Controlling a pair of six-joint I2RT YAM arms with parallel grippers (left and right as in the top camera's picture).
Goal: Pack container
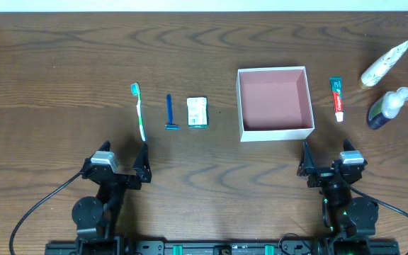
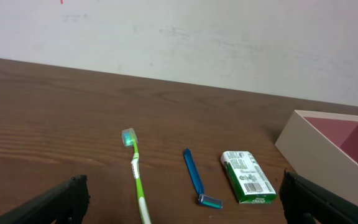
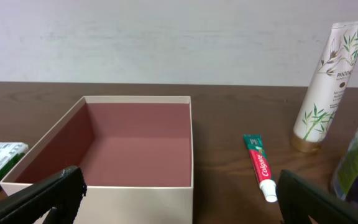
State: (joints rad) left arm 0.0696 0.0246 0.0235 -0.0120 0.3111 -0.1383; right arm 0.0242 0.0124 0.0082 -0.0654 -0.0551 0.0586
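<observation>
The container (image 1: 275,134) is a square white box with a pink-brown inside, empty, at centre right; it also shows in the right wrist view (image 3: 135,198) and at the left wrist view's right edge (image 2: 303,134). Left of it lie a green toothbrush (image 1: 139,112) (image 2: 137,177), a blue razor (image 1: 169,113) (image 2: 195,177) and a green and white small box (image 1: 197,112) (image 2: 247,178). Right of it lie a toothpaste tube (image 1: 337,99) (image 3: 259,167), a white lotion tube (image 1: 386,62) (image 3: 325,81) and a dark pump bottle (image 1: 386,109) (image 3: 356,165). My left gripper (image 1: 123,161) (image 2: 182,202) and right gripper (image 1: 326,161) (image 3: 179,199) are open and empty near the front.
The table (image 1: 55,78) is dark wood. A pale wall (image 2: 179,37) stands behind its far edge. Cables run from both grippers at the front.
</observation>
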